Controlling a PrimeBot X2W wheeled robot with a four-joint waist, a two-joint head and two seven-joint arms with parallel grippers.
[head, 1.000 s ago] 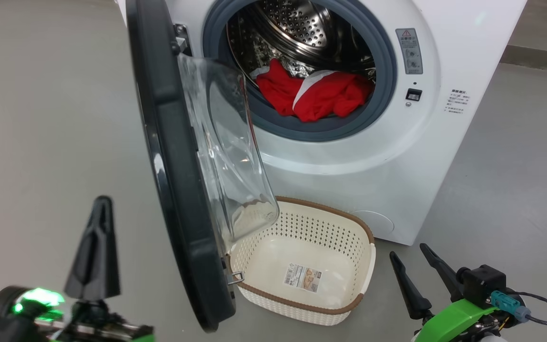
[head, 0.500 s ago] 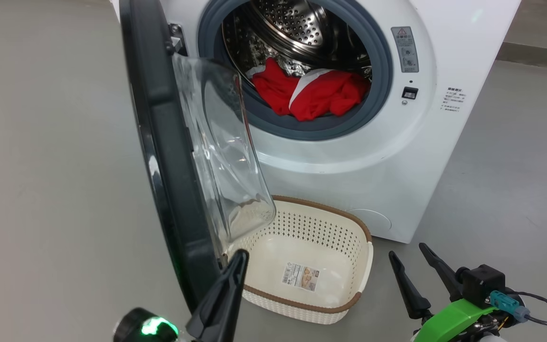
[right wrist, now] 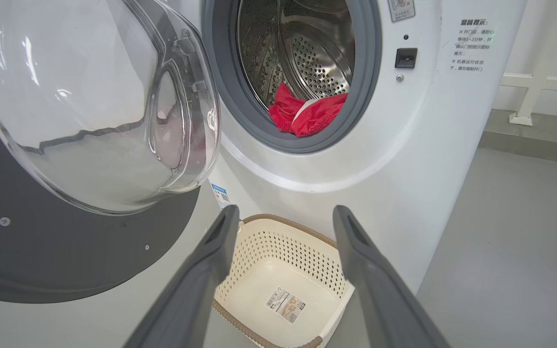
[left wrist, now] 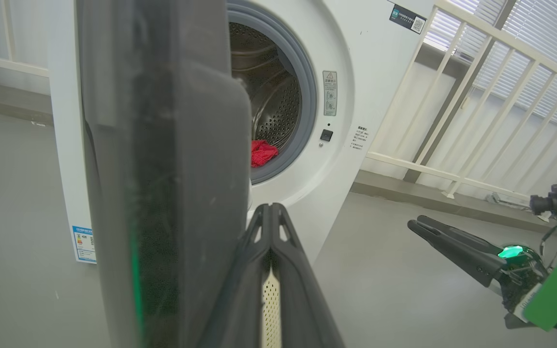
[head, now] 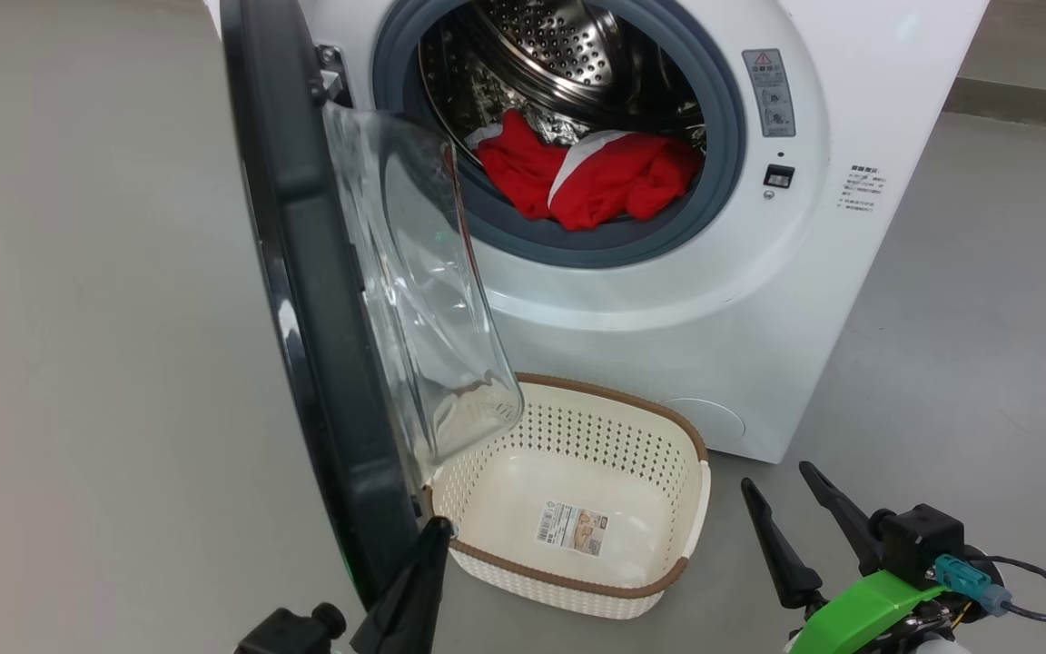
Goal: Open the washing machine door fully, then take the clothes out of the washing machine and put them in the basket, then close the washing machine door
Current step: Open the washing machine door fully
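Black left pincer, shut, perhaps against door

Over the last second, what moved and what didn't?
The left gripper, shut throughout, swung from the outer side of the door across to its lower edge, next to the basket; contact with the door is unclear. Nothing grabbed or released. The right gripper stayed open in place. Door, basket and the clothes in the washing machine look unmoved; the camera shifted slightly.

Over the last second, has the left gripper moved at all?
Yes. The left gripper swung rightward, from out left of the washing machine door to the near-left corner of the basket, fingers shut.
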